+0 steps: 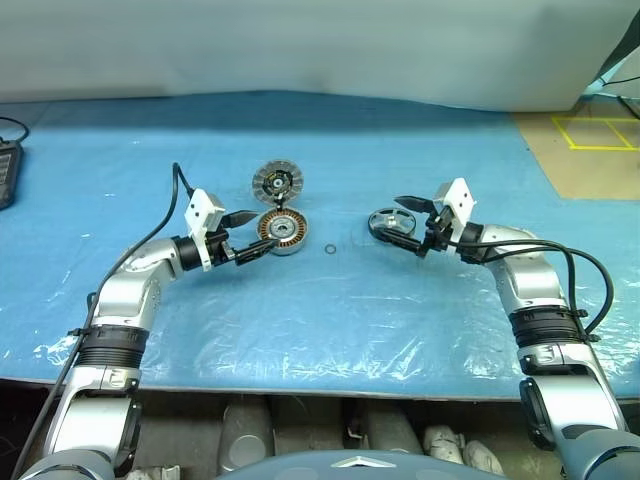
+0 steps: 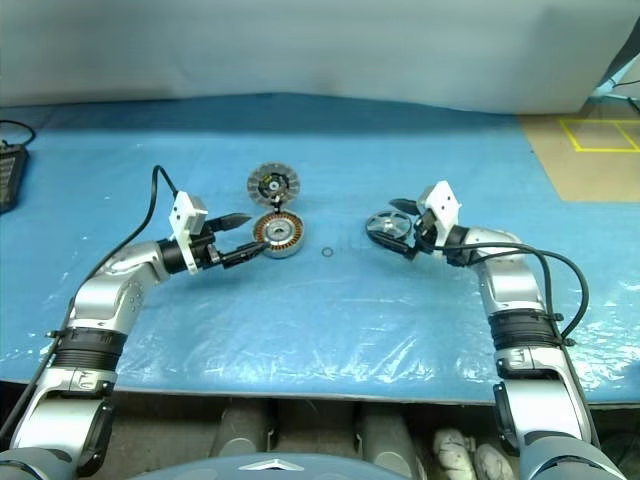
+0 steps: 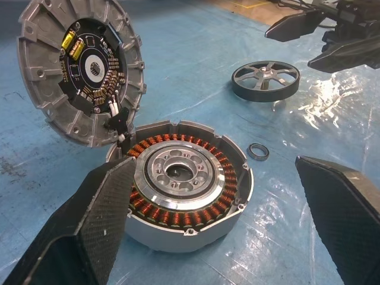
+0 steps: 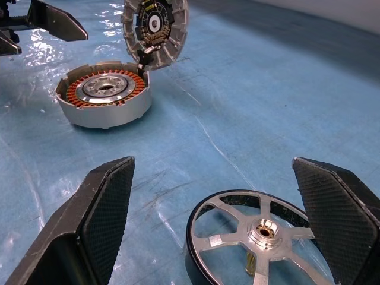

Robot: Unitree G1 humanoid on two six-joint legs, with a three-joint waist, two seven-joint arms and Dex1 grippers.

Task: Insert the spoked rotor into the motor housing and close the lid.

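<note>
Motor housing (image 1: 283, 231), lid (image 1: 277, 182) hinged up at 12 o'clock; spoked rotor (image 1: 392, 224) at 3 o'clock, small ring between. Left gripper (image 1: 245, 235), right gripper (image 1: 408, 225): fingers apart, empty.

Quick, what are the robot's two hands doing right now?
Left gripper: open, holding nothing, beside the motor housing.
Right gripper: open, holding nothing, near the spoked rotor.
</note>
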